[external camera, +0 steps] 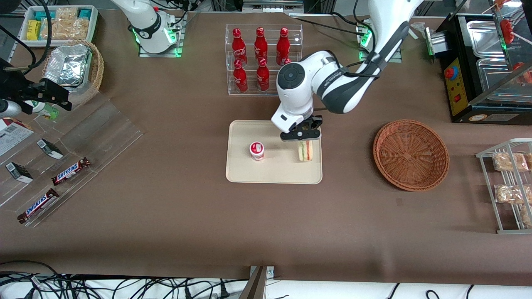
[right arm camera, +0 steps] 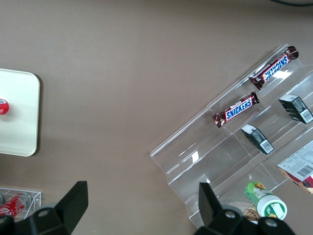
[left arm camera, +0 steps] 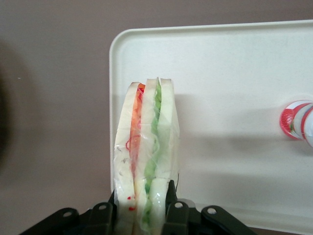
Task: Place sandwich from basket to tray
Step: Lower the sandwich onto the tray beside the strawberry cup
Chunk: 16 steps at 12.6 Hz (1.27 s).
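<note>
Brown tabletop, tray [external camera: 266, 172]: sandwich [external camera: 305, 151] upright (end effector [external camera: 302, 137] clamped).

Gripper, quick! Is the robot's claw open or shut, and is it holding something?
Left gripper: shut on the sandwich, holding it upright over the tray, near the edge that faces the basket.

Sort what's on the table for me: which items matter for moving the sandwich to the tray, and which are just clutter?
In the job:
- sandwich, gripped by the end effector over the tray
- tray
- basket, nothing in it

Lying about:
- small red-and-white cup on the tray
- rack of red bottles
- Snickers bars on the clear stand
- tan basket of foil containers
</note>
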Tool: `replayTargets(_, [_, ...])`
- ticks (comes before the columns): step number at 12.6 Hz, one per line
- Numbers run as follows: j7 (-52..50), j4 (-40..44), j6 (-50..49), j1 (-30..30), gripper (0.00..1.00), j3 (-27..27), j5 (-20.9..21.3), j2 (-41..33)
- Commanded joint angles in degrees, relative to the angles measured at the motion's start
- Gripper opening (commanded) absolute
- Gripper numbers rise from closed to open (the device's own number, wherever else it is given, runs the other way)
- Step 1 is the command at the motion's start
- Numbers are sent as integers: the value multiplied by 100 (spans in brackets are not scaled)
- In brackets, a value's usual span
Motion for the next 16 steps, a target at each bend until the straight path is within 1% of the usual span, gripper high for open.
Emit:
replayTargets(1, [-416,151,114,-178,36,35,437,177])
replayTargets(6, [-1294,151,140,-292,36,27,1238,493])
replayTargets(8, [-1445,151,140,-310,36,18,1301,529])
replayTargets(13, [-1551,169,166,-328,36,18,1301,555])
replayTargets(16, [-1551,169,483,-354,36,27,1309,625])
